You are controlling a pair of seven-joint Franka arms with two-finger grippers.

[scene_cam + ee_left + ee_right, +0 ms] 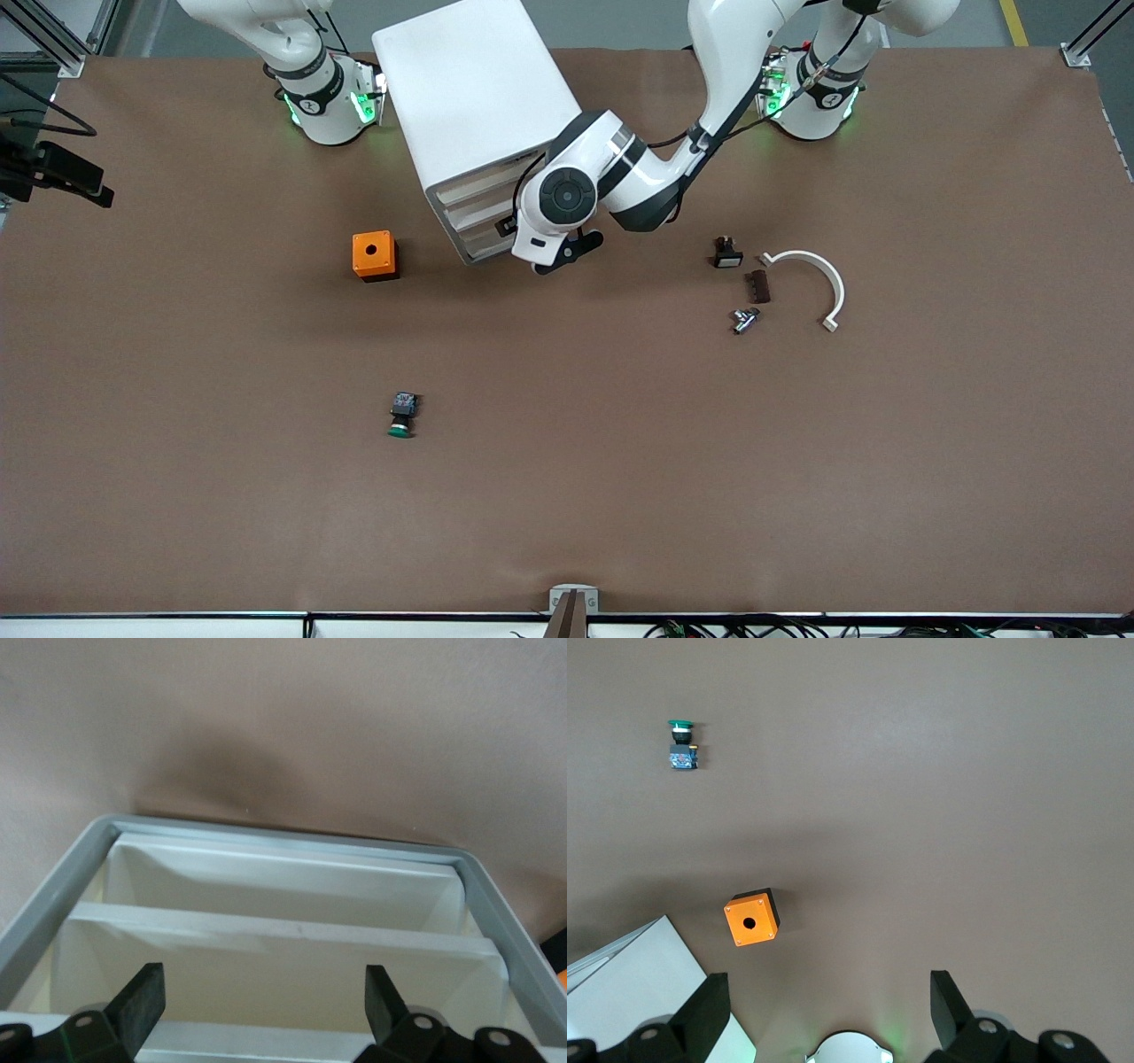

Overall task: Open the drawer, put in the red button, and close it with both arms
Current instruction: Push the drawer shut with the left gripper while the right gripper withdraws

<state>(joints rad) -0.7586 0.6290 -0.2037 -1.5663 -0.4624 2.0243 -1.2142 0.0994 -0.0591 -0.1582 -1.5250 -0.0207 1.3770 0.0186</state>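
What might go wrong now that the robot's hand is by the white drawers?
The left gripper hangs open right at the white drawer cabinet. It might miss the drawer edge, or its pull might drag the whole cabinet along. Also, the green button lies out in the open, so the right gripper, waiting open, might take it by mistake.

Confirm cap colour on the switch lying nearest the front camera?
Green, on the switch; shows best in the right wrist view.

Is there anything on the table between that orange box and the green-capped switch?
No. In the front view, only bare brown table lies between the orange box and the green-capped switch; the right wrist view shows the same.
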